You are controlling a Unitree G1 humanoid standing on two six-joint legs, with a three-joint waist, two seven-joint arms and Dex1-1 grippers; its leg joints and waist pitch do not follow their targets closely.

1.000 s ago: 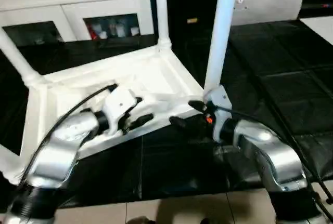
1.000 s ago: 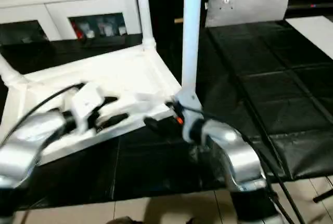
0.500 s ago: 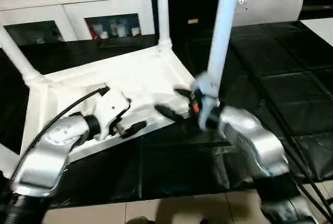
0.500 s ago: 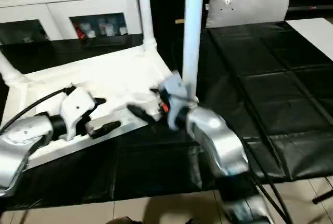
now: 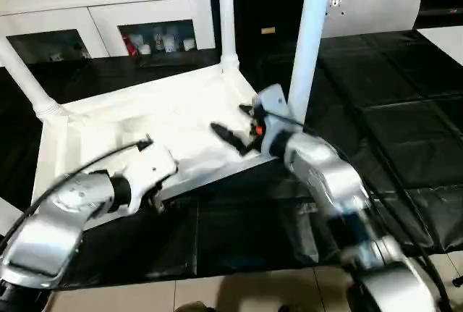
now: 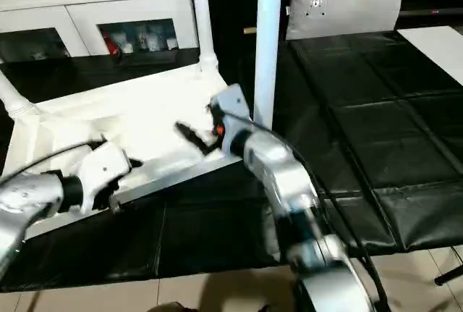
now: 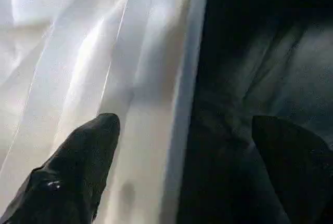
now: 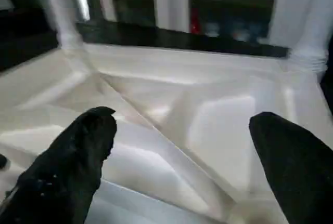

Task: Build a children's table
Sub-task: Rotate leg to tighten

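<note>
Right gripper (image 5: 235, 129): jaws wide, holding nothing; has swung from the near corner leg (image 5: 307, 44) to over the tabletop (image 5: 181, 109).
Left gripper (image 7: 182, 146): jaws now wide, straddling the near rim.

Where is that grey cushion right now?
The grey cushion stands upright at the far end of the black mat, on the robot's right, just beyond the tall white tubular leg nearest the right gripper.

Smooth glossy white plastic tabletop (image 5: 181, 120), shiny black, perhaps vinyl, mat (image 5: 405, 131), brushed silver metal forearms (image 5: 322, 174)
</note>
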